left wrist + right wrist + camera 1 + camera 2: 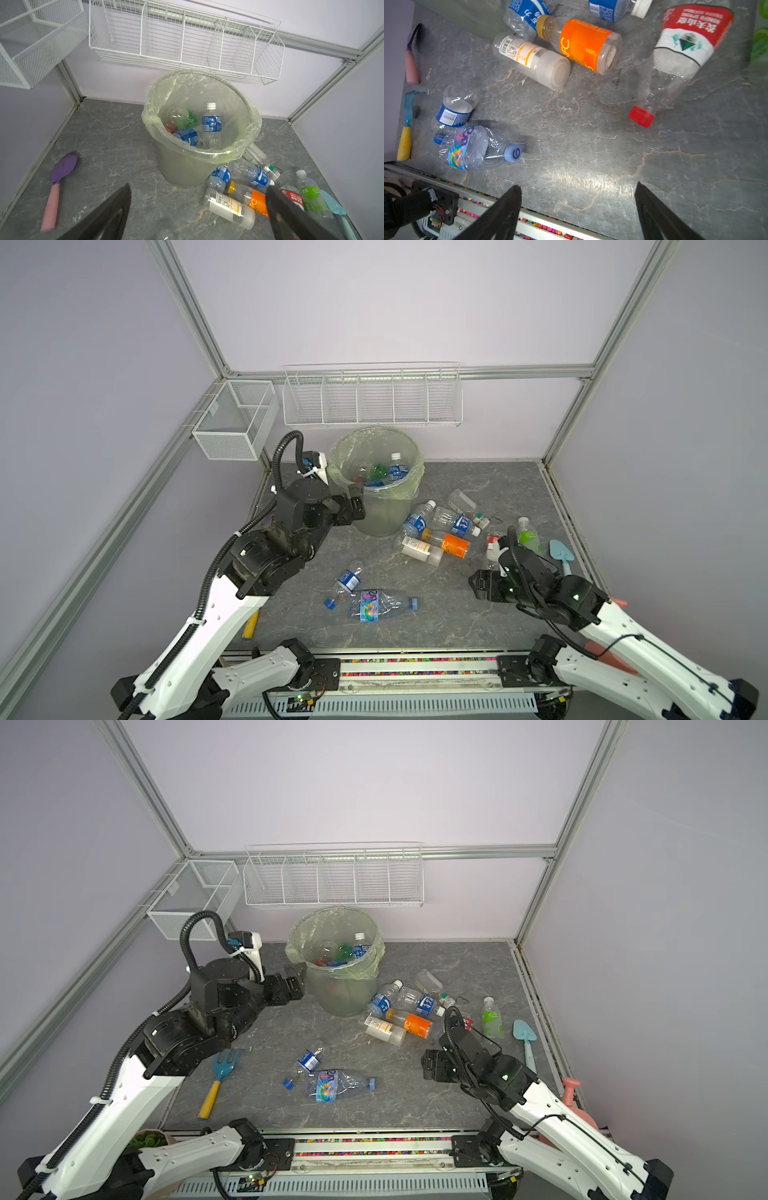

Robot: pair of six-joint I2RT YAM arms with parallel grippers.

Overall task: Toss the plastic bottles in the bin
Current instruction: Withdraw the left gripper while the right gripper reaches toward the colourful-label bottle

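The bin (382, 516) (182, 172), pale green and bag-lined, stands at the back middle and holds several plastic bottles, one blue-labelled and upright (211, 124). More plastic bottles lie right of it: an orange-labelled one (453, 545) (585, 43), a white-labelled one (419, 549), blue-labelled ones (415, 522), a red-labelled one (685, 41) and a green-labelled one (528, 536). Nearer the front lie a multicoloured one (374, 605) and a crushed blue-labelled one (348, 578). My left gripper (357, 504) (199, 186) is open and empty beside the bin's left wall. My right gripper (478, 583) (577, 185) hangs open and empty over bare floor.
White wire baskets (372, 400) hang on the back wall and a mesh basket on the left wall. A purple trowel (56, 187), a blue rake with a yellow handle (220, 1077), a light-blue trowel (561, 556) and a pink watering can (575, 1098) lie around. The crushed bottle's blue cap (330, 604) sits by the multicoloured bottle.
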